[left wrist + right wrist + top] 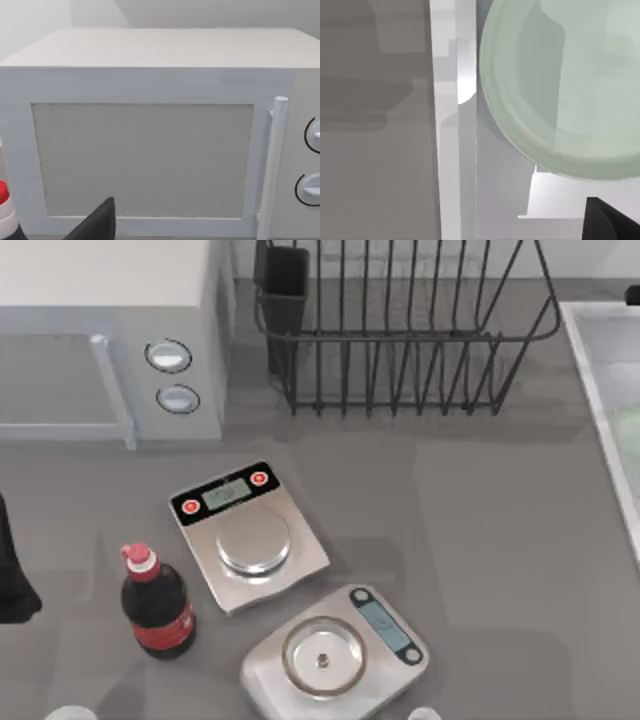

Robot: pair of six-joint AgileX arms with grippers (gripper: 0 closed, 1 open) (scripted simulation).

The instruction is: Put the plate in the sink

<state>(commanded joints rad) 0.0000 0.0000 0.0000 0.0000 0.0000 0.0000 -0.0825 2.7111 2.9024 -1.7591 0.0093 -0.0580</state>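
The pale mint-green plate point(560, 85) lies flat inside the sink point(447, 125), close to the pale straight rim. In the right wrist view I look straight down on it. A dark fingertip point(612, 220) of my right gripper hangs above the sink floor, apart from the plate's edge, and nothing is held. From above, the sink point(590, 360) runs along the right edge of the table, and a green patch of the plate point(628, 435) shows inside it. My left arm point(12, 575) is parked at the table's left edge.
A white microwave point(110, 330) stands at the back left and faces the left wrist camera point(150, 150). A black wire dish rack point(400, 330) is at the back middle. Two kitchen scales point(250, 535) point(335, 655) and a cola bottle point(155, 605) stand in front.
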